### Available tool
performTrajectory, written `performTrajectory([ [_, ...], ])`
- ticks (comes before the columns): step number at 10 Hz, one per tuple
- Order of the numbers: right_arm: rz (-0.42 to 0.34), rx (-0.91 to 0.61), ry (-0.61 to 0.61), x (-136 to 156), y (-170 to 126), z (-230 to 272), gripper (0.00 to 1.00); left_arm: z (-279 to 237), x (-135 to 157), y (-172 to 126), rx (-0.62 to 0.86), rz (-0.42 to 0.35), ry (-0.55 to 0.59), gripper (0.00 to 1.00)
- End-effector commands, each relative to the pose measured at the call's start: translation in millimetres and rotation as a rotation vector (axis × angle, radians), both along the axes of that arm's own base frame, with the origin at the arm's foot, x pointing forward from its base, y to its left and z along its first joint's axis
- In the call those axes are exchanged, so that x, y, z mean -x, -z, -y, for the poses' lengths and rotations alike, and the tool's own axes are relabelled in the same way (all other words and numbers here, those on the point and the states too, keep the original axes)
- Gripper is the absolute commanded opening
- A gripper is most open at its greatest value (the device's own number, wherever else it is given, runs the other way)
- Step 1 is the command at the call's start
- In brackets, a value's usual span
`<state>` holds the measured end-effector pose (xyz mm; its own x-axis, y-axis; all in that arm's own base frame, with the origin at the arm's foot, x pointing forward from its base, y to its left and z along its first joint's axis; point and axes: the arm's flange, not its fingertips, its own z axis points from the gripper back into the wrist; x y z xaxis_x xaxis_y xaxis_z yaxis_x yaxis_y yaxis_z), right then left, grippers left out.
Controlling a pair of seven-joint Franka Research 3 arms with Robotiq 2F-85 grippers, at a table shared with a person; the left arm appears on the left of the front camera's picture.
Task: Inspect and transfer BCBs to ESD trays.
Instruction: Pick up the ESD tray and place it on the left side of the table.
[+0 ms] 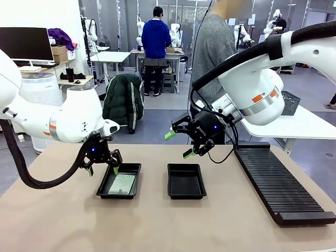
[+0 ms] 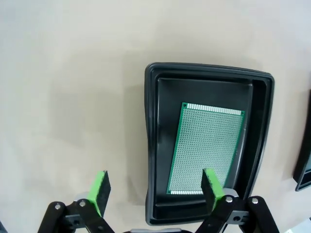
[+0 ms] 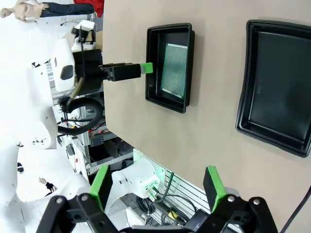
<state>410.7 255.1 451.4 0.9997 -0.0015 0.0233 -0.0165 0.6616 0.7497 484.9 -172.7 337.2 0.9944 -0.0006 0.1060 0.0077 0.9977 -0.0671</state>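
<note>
Pale green and speckled, one BCB (image 2: 209,150) lies on the floor of the left ESD tray (image 1: 103,195), which sits left of the middle of the table (image 1: 58,220), nearer its far edge than its near one. The right ESD tray (image 1: 186,181), near it at mid-table, is bare. The left gripper (image 1: 103,169) is held above the far left corner of the loaded tray, jaws apart and empty. In the wrist view one pad is seen over the board's end and the other over bare table outside the long rim. A straight descent from here is judged likely to land a finger on that rim and shove or tip the tray. The board is set askew, one long edge close against the flared wall, so a pinch could skid it or lever it up the slope. The right gripper (image 1: 178,145), also spread wide and holding nothing, hangs tilted above the far edge of the bare tray. Whether the board rests flat or is propped on the wall cannot be told. The near end of its tray is in plain view. The slots of the ribbed rack (image 1: 278,184) along the right edge are too fine to judge as filled or vacant. The hands of the person (image 1: 210,47) at the far side are hidden behind the right arm.
</note>
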Motion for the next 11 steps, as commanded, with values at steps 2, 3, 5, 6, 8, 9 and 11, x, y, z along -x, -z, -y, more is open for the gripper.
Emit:
performTrajectory([
  [2,-0.003,0.008,-0.002,0.1,0.6,-0.1,1.0,7.2,0.7,13.3,-0.03,0.04,-0.024,1.0],
  [3,-0.003,0.008,-0.002,0.1,0.6,-0.1,1.0,6.3,0.5,21.9,-0.035,0.048,-0.027,1.0],
  [5,-0.003,0.008,-0.002,0.1,0.6,-0.1,1.0,5.4,0.2,26.0,-0.062,0.086,-0.024,0.89],
  [6,-0.003,0.008,-0.002,0.1,0.6,-0.1,1.0,4.1,-0.2,31.5,-0.069,0.078,-0.024,0.78],
  [8,-0.003,0.008,-0.002,0.1,0.6,-0.1,1.0,1.9,1.2,35.0,-0.073,0.08,-0.02,0.58],
  [9,-0.003,0.008,-0.002,0.1,0.6,-0.1,1.0,1.0,1.8,31.9,-0.061,0.09,-0.019,0.49],
  [11,-0.003,0.008,-0.002,0.1,0.6,-0.1,1.0,-0.3,3.3,26.8,-0.057,0.101,-0.025,0.3],
])
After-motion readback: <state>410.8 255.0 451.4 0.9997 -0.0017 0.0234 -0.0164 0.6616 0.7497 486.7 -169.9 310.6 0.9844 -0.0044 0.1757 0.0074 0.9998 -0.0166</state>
